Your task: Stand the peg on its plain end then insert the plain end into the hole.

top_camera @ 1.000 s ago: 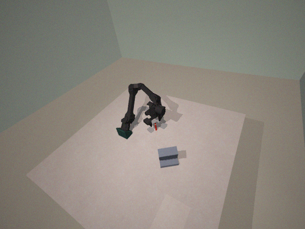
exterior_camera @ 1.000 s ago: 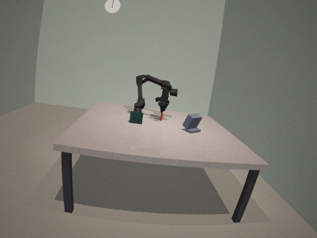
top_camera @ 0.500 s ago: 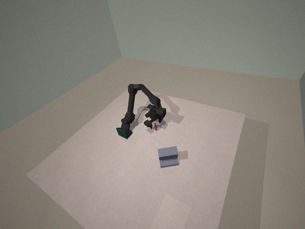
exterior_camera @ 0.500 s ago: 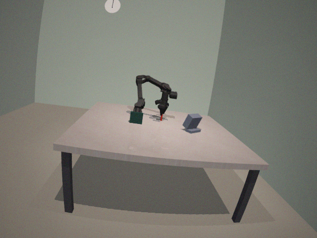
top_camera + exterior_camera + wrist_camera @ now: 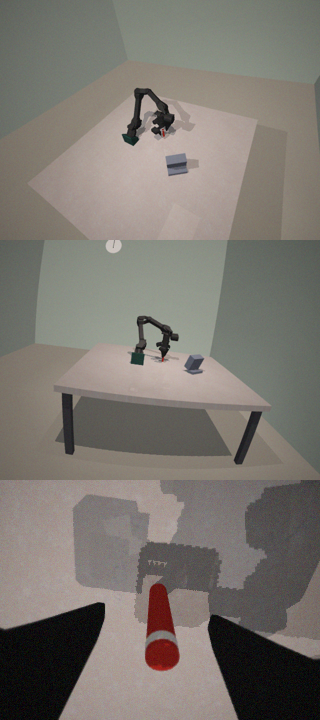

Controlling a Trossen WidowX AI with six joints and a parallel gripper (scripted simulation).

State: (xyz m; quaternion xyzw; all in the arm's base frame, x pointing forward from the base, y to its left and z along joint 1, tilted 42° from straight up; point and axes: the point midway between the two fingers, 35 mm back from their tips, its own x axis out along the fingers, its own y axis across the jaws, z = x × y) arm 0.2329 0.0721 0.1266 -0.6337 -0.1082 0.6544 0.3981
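Observation:
A red peg stands upright on the table, its white-banded end up; the band shows in the wrist view. My gripper points down over the peg. Its fingers are apart, one on each side of the peg's upper part, with a gap on both sides. The grey-blue sloped panel stands on the table apart from the peg. The hole in its face cannot be made out in either the top or the exterior view.
The table carries the arm's dark green base block, to the left of the peg. The panel's low foot rests on the table. Shadows of the arm fall around the peg.

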